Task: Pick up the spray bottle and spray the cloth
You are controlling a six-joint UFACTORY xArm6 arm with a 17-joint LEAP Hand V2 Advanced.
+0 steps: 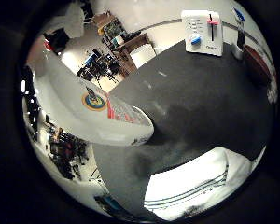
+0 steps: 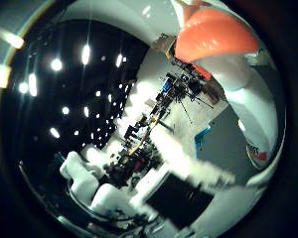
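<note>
The spray bottle is white with a round emblem and red stripes, and it lies close across my palm, raised above the dark table. Its orange spray head tops the white body in the thumb side view. My right hand shows white and black fingers curled in toward the bottle. A white cloth with thin dark stripes lies flat on the table below the bottle's base. The bottle casts a shadow on the table beside the cloth.
A white box with a blue knob and a pink slider stands at the table's far edge. Beside it is a small upright object with a blue tip. A room with furniture and ceiling lights lies beyond the table.
</note>
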